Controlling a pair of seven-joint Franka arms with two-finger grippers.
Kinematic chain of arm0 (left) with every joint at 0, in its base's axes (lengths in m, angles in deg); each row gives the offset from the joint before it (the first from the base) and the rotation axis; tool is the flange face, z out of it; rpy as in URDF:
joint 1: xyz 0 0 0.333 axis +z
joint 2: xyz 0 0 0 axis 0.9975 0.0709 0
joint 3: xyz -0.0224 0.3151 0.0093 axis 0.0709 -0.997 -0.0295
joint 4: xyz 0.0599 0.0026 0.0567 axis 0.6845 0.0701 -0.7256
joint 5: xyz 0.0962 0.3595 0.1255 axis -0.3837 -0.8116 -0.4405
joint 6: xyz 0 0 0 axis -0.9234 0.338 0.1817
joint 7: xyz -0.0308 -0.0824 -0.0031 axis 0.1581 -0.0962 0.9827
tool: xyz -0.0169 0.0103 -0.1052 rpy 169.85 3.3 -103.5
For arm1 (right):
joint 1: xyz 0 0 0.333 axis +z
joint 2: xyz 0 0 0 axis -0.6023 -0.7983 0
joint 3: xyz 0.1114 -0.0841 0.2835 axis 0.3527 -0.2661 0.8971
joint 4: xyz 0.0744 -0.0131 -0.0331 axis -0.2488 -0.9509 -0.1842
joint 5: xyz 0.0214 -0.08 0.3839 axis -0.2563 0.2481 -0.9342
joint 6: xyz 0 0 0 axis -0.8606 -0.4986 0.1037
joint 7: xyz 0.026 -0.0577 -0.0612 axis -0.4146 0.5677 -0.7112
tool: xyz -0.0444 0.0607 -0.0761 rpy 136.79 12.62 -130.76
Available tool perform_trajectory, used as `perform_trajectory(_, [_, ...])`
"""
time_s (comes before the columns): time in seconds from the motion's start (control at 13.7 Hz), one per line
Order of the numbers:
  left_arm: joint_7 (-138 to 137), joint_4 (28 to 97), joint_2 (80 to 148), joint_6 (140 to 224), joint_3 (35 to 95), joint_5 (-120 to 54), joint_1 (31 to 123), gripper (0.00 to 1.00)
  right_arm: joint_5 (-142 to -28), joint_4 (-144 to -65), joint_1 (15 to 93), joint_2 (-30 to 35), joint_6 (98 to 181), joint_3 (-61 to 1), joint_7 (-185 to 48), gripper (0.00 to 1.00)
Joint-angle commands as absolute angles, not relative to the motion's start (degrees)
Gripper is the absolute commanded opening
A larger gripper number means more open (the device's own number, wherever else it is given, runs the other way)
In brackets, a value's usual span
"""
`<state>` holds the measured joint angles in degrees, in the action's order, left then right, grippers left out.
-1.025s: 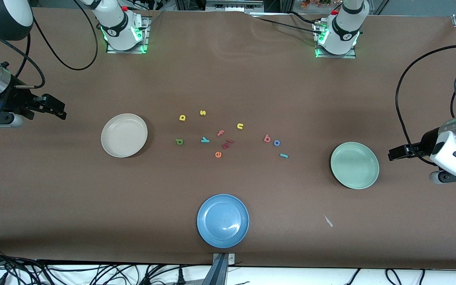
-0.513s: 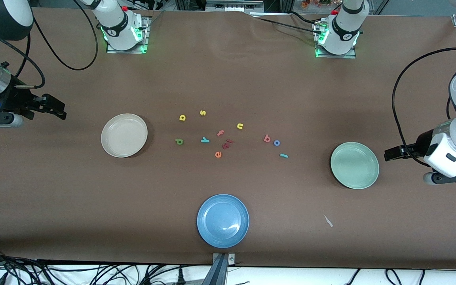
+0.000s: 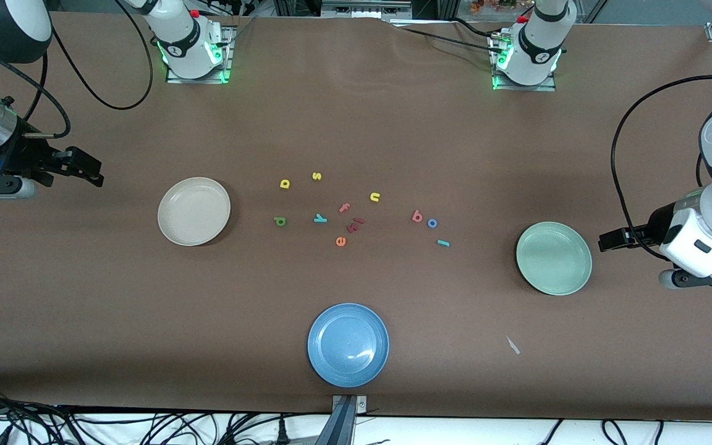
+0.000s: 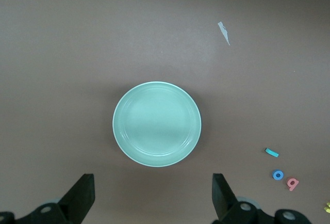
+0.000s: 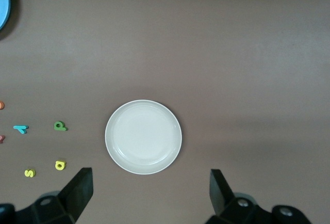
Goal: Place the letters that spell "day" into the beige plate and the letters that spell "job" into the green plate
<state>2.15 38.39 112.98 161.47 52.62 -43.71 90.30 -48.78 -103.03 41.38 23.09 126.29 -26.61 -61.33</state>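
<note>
Nothing placed yet: beige plate (image 3: 194, 211) and green plate (image 3: 554, 258) both empty, all letters loose on the tabletop between them

"job" set sits at the green-plate end of the scatter: red-pink b (image 3: 417, 216), blue o (image 3: 432, 223) just beside it, teal j (image 3: 443, 243) a bit nearer the front camera. The j is a thin bar, long axis roughly along the table's length, so I'd want the fingers closing across it, not along it

"day" set is toward the beige plate: dark green d (image 3: 280, 220), teal y (image 3: 320, 217), yellow a (image 3: 285, 183). Yellow s (image 3: 316, 176) sits near the a, don't mix them up

Left gripper (image 3: 606, 240) is up in the air at its own end of the table, just outside the green plate, fingers (image 4: 82, 198) spread wide, holding nothing. The job letters lie past the plate from it, toward the table's middle, so I have to carry it over the plate to reach them

Right gripper (image 3: 93, 174) hangs off the beige plate's outer side, fingers (image 5: 78, 192) wide apart and empty, waiting

My read: left arm is clearly nearer b/o/j, right arm nearer d/a/y. I'd start with the left on the j
</note>
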Motion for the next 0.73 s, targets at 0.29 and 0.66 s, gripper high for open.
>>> perform_trajectory(0.29, [1.7, 37.9, 113.2, 161.4, 52.6, -43.6, 90.2, 1.00, -47.9, -102.8, 43.9, 22.6, 126.1, -25.8, -60.2, 1.00])
perform_trajectory(0.66, [2.0, 38.0, 113.4, 161.4, 52.7, -43.6, 89.9, 1.00, -47.9, -102.8, 47.5, 18.5, 127.2, -25.3, -51.4, 1.00])
